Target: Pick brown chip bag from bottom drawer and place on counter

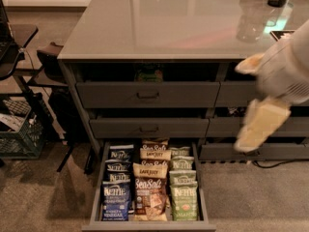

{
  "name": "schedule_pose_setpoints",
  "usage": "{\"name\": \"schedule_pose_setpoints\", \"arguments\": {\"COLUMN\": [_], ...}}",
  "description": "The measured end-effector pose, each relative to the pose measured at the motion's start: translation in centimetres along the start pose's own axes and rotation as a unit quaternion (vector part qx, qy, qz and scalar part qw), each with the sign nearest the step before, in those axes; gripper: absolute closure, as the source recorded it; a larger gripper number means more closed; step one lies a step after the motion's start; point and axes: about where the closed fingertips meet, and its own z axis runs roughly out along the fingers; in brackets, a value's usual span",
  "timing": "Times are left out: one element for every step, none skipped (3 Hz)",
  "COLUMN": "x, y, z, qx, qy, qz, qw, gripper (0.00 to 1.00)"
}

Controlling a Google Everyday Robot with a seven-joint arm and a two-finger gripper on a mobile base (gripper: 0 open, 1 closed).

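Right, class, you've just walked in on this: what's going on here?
A robot is set to fetch a snack. Its gripper hangs at the right, in front of the right-hand drawers, well apart from the open bottom drawer. The brown chip bag lies untouched in the drawer's middle row, between blue bags and green bags. Nothing has reached the counter yet.
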Motion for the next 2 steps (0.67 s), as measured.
{"name": "schedule_pose_setpoints", "arguments": {"x": [-3.6,-6.4], "y": [2.9,4.2], "z": [8.9,17.4], "qx": [-0.048,-0.075], "qy": [-0.061,-0.093], "qz": [-0.014,-0.005], "qw": [0.9969,0.9928], "gripper": [0.0,0.0]}}
